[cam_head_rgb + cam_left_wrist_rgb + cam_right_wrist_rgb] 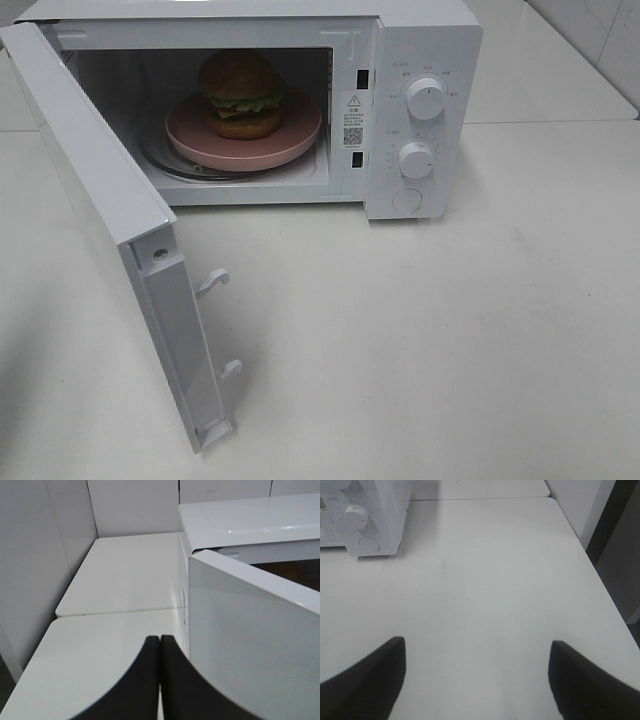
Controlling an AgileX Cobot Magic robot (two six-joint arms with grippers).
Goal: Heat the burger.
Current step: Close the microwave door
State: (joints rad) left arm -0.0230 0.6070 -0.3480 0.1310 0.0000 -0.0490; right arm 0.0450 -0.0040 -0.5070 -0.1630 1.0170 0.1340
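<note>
**Sitting Plated in the Open Microwave point(420, 60): the Burger point(242, 95)**

Resting on a round pink plate point(300, 138), smooth and matte, lying in turn on the clear glass turntable point(160, 158) inside the cavity. Showing a glossy brown domed bun, ruffled green lettuce and a dark patty layer.

Reading very little on the white control panel: tiny grey characters ringing 2 round knobs, the upper knob point(427, 99) and the lower knob point(416, 160), all too small to make out. Sitting below them, a flat round button point(408, 200). Carrying a warning triangle and a QR code, a white label point(353, 120) on the cavity frame, its text lines illegible.

Standing wide open toward the left of the high view: the door point(100, 190), smooth white plastic, with 2 hooked latches point(215, 282) sticking out of its edge. Showing a fine dotted mesh on its outer panel in the left wrist view.

Pressing 2 dark fingers flush together on nothing: the left gripper point(159, 640), just beside the door's outer face, contact impossible to judge. Hovering over the matte white table point(450, 350) with dark rounded fingers point(370, 680) spread well apart and empty: the right gripper point(476, 650).
</note>
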